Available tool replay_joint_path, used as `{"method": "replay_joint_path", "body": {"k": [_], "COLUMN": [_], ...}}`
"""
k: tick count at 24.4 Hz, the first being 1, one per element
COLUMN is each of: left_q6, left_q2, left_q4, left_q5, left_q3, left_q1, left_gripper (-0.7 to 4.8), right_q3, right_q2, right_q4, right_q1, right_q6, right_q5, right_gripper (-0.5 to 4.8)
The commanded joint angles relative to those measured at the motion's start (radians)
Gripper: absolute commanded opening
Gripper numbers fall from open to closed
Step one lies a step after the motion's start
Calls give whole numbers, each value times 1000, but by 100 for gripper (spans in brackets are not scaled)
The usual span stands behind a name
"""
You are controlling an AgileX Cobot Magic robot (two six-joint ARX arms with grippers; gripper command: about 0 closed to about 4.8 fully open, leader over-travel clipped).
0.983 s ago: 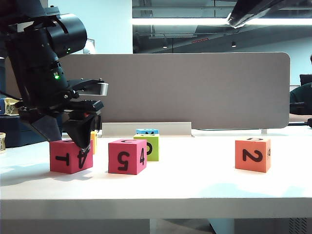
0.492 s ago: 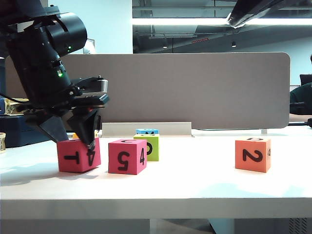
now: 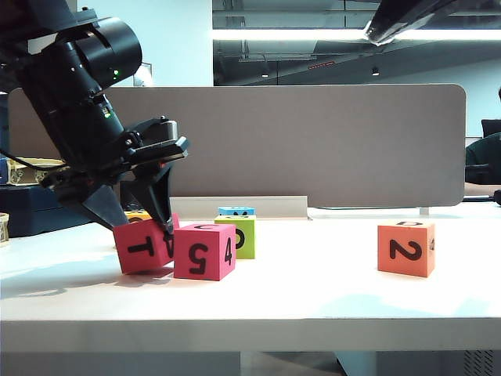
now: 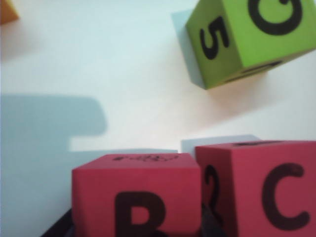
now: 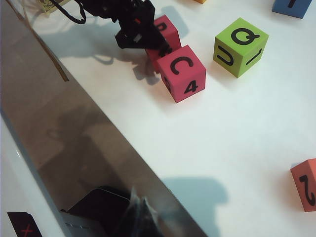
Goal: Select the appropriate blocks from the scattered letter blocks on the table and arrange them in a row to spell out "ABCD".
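The white table (image 3: 313, 305) carries the scattered cubes. The left gripper (image 3: 141, 227) clamps the pink-red B/T block (image 3: 143, 246), tilted with one edge off the surface and touching the pink-red C/5/4 block (image 3: 203, 251) beside it. Just behind stands the lime-green cube (image 3: 243, 235), with a blue cube (image 3: 236, 211) farther back. The orange 2 block (image 3: 405, 248) sits well apart on the right. A yellow block (image 3: 138, 214) peeks behind the gripper. The right gripper (image 5: 140, 215), fingers pressed together, hangs above the table holding nothing.
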Motion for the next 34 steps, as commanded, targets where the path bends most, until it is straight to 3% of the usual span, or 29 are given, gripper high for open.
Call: {"method": "replay_joint_path", "body": {"k": [1, 5, 8, 13, 26, 34], "left_q6": [-3, -3, -3, -3, 3, 54], "left_q2": [8, 9, 9, 8, -21, -29], "left_q4": [16, 16, 16, 13, -16, -123], "left_q5": [30, 23, 24, 26, 26, 27], "left_q3": [2, 2, 2, 2, 80, 228], "left_q1": [-2, -2, -2, -2, -1, 0], "left_gripper": [256, 320, 324, 377, 377, 376], "right_q3": [4, 4, 4, 4, 4, 3], "right_q2": [-2, -2, -2, -2, -2, 22], "right_q4": [9, 9, 9, 9, 10, 9], "right_q1": [0, 0, 0, 0, 0, -6], "right_q6": [-2, -2, -2, -2, -2, -2], "right_q5": [-2, -2, -2, -2, 6, 226], "right_gripper": [-1, -1, -1, -1, -1, -1]}}
